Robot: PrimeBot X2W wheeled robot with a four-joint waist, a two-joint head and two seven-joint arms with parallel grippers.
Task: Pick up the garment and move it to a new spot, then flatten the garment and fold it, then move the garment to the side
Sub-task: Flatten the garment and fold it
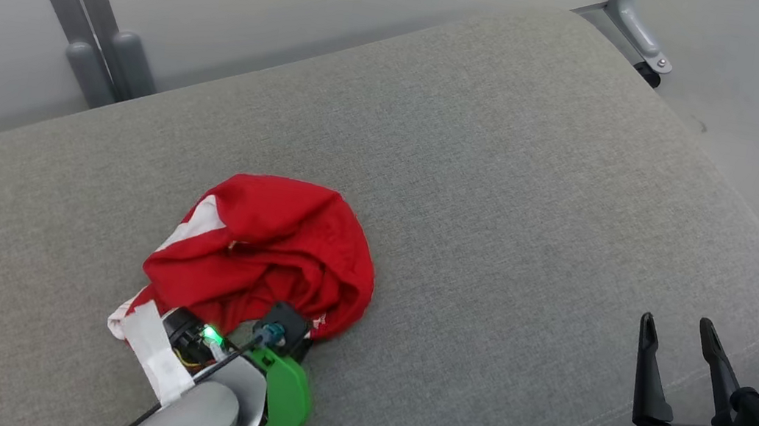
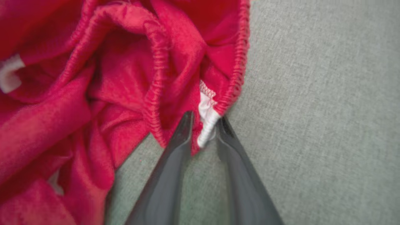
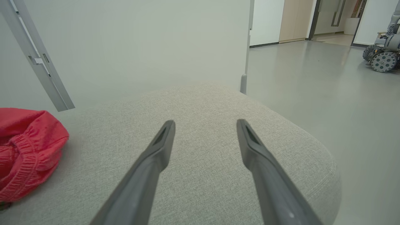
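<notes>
The crumpled red cloth garment with white trim (image 1: 270,250) lies bunched on the broad grey fabric cushion (image 1: 540,176), toward its front-left part. The left gripper (image 2: 204,123) pinches the garment's white-edged elastic hem, on the side nearest the cushion's front edge. The right gripper (image 1: 676,323) hovers at the cushion's front-right corner, its fingers spread wide and holding nothing

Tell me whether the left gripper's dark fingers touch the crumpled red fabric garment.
Touching. Left wrist view: left gripper fingertips press the garment's white-seamed edge from both sides.
</notes>
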